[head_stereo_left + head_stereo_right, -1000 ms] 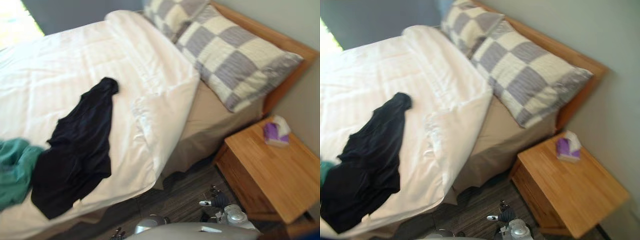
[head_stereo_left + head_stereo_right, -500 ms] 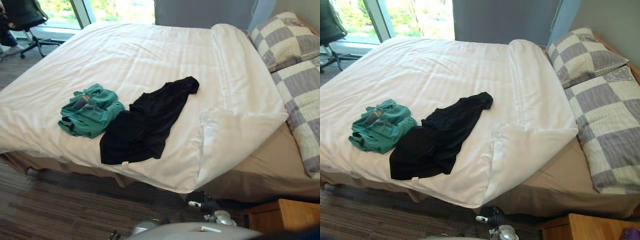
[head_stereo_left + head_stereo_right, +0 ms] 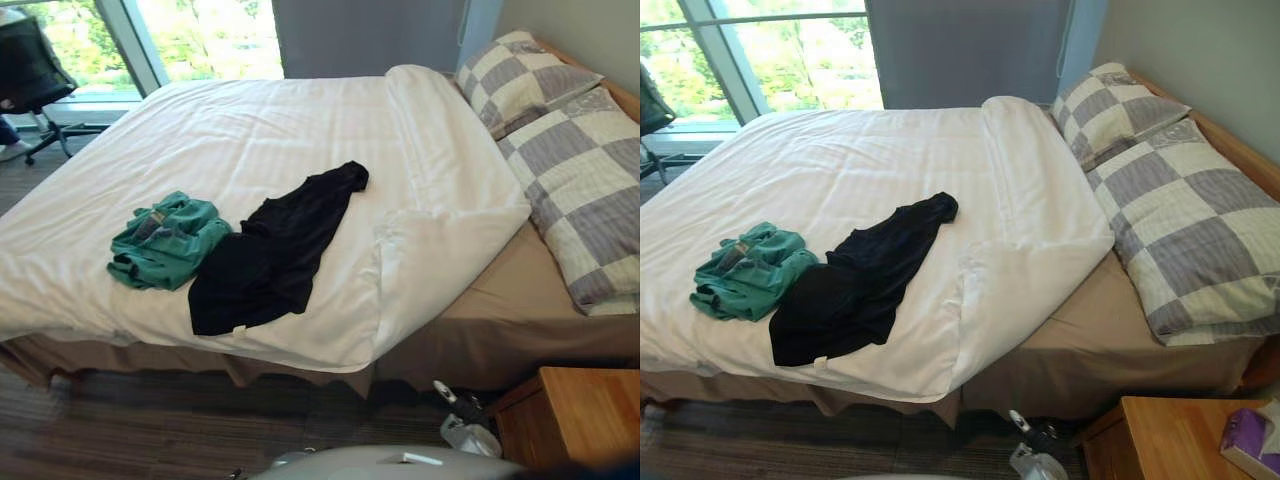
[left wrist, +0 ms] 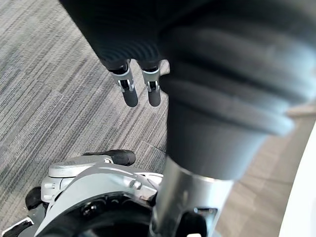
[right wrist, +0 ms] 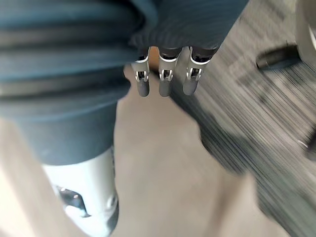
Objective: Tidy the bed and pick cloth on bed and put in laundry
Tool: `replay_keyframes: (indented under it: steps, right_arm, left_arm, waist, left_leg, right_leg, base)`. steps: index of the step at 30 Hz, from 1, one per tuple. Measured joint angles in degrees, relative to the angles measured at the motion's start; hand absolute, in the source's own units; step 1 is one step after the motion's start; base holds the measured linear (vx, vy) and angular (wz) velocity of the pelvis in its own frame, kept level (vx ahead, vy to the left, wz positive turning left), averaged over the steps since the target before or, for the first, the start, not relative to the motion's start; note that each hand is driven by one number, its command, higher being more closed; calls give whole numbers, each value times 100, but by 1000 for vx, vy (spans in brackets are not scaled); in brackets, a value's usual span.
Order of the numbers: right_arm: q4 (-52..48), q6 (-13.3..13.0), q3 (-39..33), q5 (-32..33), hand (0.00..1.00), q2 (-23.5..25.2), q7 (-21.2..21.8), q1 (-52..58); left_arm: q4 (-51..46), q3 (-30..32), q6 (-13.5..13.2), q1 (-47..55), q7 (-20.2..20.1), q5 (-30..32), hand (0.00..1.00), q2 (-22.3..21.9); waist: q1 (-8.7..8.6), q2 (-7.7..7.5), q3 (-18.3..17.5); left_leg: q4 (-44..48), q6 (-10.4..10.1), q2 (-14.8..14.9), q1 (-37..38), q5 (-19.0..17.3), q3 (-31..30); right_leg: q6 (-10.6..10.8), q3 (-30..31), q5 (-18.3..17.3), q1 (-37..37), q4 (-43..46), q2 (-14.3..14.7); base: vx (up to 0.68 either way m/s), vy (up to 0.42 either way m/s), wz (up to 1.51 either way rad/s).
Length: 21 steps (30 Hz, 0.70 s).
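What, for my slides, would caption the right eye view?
On the white duvet, a green cloth and a black cloth lie side by side.

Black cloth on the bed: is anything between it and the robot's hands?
Nothing visible blocks it. The black cloth lies uncovered on the white duvet, close to its front edge, with a green cloth touching its left side. The left hand and right hand hang empty, fingers straight.
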Motion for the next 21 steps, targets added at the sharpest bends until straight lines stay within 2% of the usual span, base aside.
replay_keyframes:
  steps: [1, 3, 4, 5, 7, 10, 12, 15, 18, 19, 21]
  right_arm:
    - [-454, -215, 1, -60, 0, 53, -328, 133]
    - [-1330, -354, 27, -331, 0, 143, -827, 253]
    - [-1979, -497, 41, -852, 0, 226, -1277, 343]
    - [-2313, -521, 89, -1171, 0, 254, -1471, 380]
    - [-3726, -545, 329, -2321, 0, 277, -1878, 517]
    - [-4984, -502, 661, -3147, 0, 279, -1964, 493]
    - [-5485, -440, 712, -3490, 0, 262, -1994, 402]
    - [-5695, -294, 495, -3846, 0, 167, -1939, -67]
    - [-5628, 121, 240, -3908, 0, -580, -1571, -722]
    - [-5510, 353, 225, -3959, 0, -928, -1385, -1067]
    - [-5178, 738, 263, -4118, 0, -1318, -1026, -1590]
  left_arm:
    - [-1, -2, 0, 32, -13, -6, 0, 13]
    - [-1, -19, 0, 65, -25, -10, 0, 33]
    - [-10, -95, -4, 77, -23, -23, 0, 61]
    - [-23, -142, -18, 98, -20, -59, 0, 74]
    - [-76, -233, -75, 161, 17, -287, 0, 79]
    - [-146, -270, -173, 304, 25, -456, 0, 77]
    - [-171, -344, -221, 342, 31, -527, 0, 87]
    - [-170, -496, -297, 381, 25, -526, 0, 138]
    - [-174, -608, -314, 379, 13, -514, 0, 180]
    - [-180, -622, -316, 378, -23, -498, 0, 186]
    - [-188, -622, -314, 341, -70, -452, 0, 194]
  waist:
    - [-95, -1, 0]
    - [-165, -10, 5]
    - [-201, -21, 10]
    - [-230, -30, 16]
    - [-236, -58, 31]
    - [-235, -111, 16]
    - [-225, -111, 15]
    - [-222, -104, 19]
    - [-214, -103, 24]
    - [-200, -94, 27]
    - [-144, -87, 72]
  left_leg:
    - [0, -4, -6, -1, -30, 67]
    - [1, -3, -14, 1, -63, 152]
    - [2, 1, -20, 3, -79, 177]
    - [3, 5, -23, 8, -82, 187]
    - [4, 27, -26, 90, -76, 295]
    - [6, 26, -12, 98, -79, 292]
    - [9, 28, -9, 100, -75, 265]
    - [12, 73, -28, 100, -42, 69]
    - [9, 116, -80, 52, 5, -223]
    - [7, 133, -96, -4, 40, -342]
    - [4, 140, -111, -46, 96, -490]
  right_leg:
    - [-11, 92, 19, -42, 3, -6]
    - [27, 137, 73, -94, 5, -14]
    - [33, 195, 81, -131, 9, -22]
    - [46, 206, 89, -133, 9, -25]
    - [46, 272, 89, -139, 4, -25]
    - [42, 266, 86, -132, -7, -6]
    - [39, 252, 84, -117, -9, 3]
    - [37, 159, 84, -32, -53, 38]
    - [37, -56, 85, 69, -117, 21]
    - [37, -117, 85, 60, -119, 13]
    - [36, -236, 84, 72, -115, 2]
  base:
    - [90, 50, -37]
    - [89, 33, -32]
    - [71, 12, -14]
    - [103, 8, -12]
    - [125, -6, -15]
    - [114, -42, -2]
    - [89, -50, 8]
    - [58, -62, 21]
    - [-3, -48, 43]
    - [-41, -37, 37]
    - [-47, -33, 33]
